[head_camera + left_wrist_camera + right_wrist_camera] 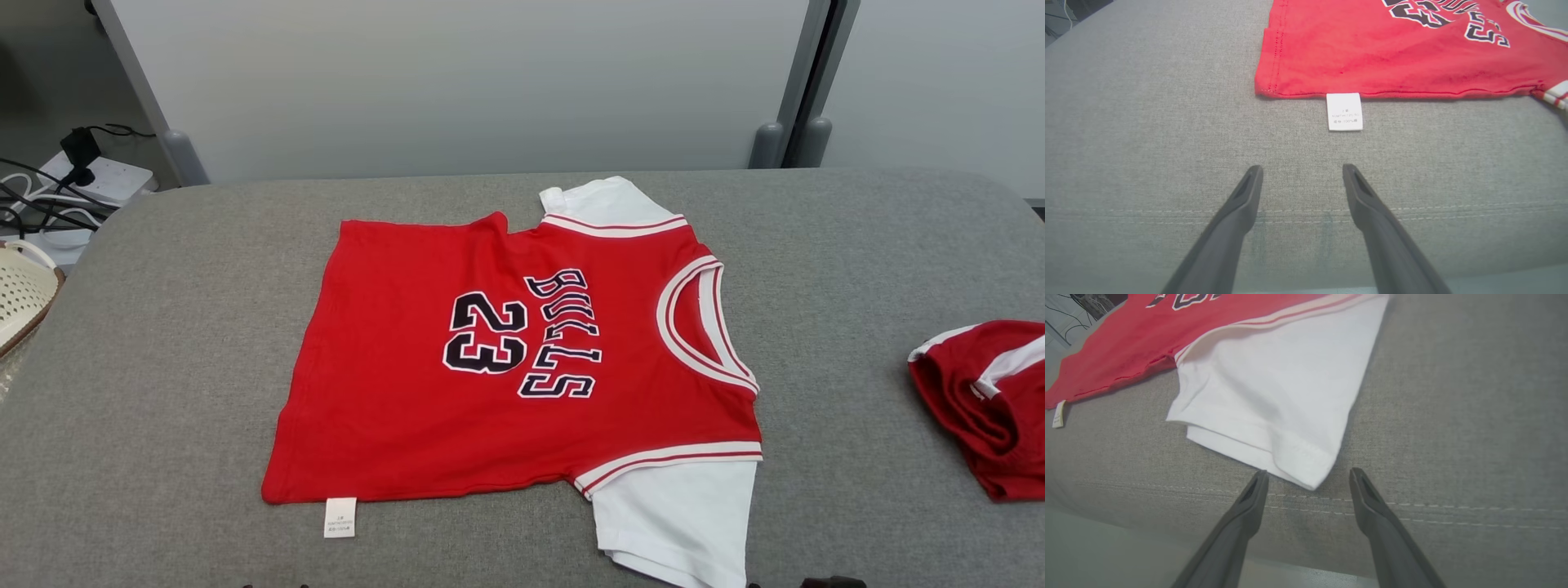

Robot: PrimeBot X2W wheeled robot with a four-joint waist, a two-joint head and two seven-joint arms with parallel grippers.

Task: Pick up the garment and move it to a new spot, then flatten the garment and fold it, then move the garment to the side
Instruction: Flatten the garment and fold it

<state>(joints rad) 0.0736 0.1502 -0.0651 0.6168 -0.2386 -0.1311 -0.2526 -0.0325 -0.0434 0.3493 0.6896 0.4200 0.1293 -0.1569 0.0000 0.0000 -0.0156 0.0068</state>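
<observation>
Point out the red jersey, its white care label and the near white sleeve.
Red fabric basketball jersey [392,392]: head view, plain red body panel.
White rectangular care label [1344,111]: left wrist view, label's middle.
Near white sleeve [1274,388]: right wrist view, mid-sleeve.

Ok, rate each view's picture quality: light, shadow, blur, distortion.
Head view: soft, even light, jersey lettering sharp, barely any shadow. Left wrist view: slight wide-angle bow in the stitched seam, label print too small to read. Right wrist view: white sleeve bright, slightly washed out, faint shadow alongside.

Head cam overhead, wrist cams low, close; shared: jersey [392,392] edge
</observation>
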